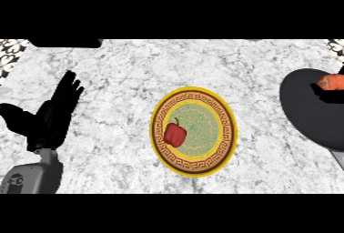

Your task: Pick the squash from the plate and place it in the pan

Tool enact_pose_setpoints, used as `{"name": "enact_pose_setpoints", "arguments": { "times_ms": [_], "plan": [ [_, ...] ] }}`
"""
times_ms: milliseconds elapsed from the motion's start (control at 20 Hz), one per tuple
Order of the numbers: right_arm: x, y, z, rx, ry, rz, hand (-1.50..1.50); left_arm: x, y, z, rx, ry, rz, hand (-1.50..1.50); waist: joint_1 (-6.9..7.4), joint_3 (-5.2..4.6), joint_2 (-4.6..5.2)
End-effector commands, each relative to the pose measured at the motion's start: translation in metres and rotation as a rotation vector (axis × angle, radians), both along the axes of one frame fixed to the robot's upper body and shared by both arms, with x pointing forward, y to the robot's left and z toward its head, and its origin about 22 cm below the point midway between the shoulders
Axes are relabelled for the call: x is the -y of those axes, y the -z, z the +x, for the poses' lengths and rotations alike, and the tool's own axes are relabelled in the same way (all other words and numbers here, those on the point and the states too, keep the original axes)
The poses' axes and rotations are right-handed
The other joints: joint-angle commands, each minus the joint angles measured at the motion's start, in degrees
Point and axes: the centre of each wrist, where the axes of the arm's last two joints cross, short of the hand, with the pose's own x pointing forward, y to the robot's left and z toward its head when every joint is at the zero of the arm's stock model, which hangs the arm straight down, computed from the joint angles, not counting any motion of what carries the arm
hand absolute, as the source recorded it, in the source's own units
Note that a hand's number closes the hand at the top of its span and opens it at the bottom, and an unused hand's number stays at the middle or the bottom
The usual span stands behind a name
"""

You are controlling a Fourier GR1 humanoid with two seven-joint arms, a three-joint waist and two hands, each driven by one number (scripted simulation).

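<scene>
The left hand (50, 113) shows at the left of the head view, resting above the marble counter (121, 68) with its fingers (67, 86) straight and spread upward and the thumb (17, 113) held out to the side; it holds nothing and touches no object. Its grey forearm (33, 177) comes in from the lower left corner. At the far right edge, a small black part of the right hand (329, 94) shows over the dark pan (309, 113), closed round an orange-coloured squash (331, 82); most of that hand lies beyond the edge, so only the part round the squash can be seen. The squash is thus over the pan's upper right part, held by the hand, and whether it touches the pan's floor cannot be told. The pan's handle (338, 159) runs off toward the lower right. In the middle of the counter lies a plate (194, 167) with a yellow rim and a brown band of key pattern, and on its left half lies a red bell pepper (175, 134) with a dark stem. No writing, brand or label can be read on any of these things.
</scene>
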Motion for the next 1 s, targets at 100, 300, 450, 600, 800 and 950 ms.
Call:
{"name": "enact_pose_setpoints", "arguments": {
  "times_ms": [100,300,450,600,800,950],
  "plan": [
    [0.019,0.034,0.004,-0.125,0.15,0.143,1.5,-0.01,-0.011,0.009,0.005,0.019,0.002,0.0,0.79,0.07,0.38],
    [0.033,0.043,0.0,-0.208,0.13,0.221,-1.5,0.006,-0.002,0.007,0.017,0.001,0.014,0.0,0.41,0.06,0.25],
    [0.035,0.061,-0.007,-0.227,0.067,0.25,-1.5,-0.004,-0.009,0.005,0.012,-0.004,0.006,0.0,0.25,0.05,0.11],
    [0.045,0.054,-0.01,-0.101,0.056,0.313,-1.5,0.006,-0.008,0.002,-0.011,-0.002,0.007,0.0,0.5,0.12,0.19],
    [0.069,0.054,-0.031,0.083,0.032,0.457,-1.5,0.005,0.003,-0.008,-0.003,0.0,0.004,0.0,-0.41,0.13,-0.12],
    [0.083,0.044,-0.037,0.142,0.014,0.623,-1.5,-0.001,0.002,0.001,0.005,-0.026,-0.019,0.0,-1.26,0.04,-0.21]
  ]
}}
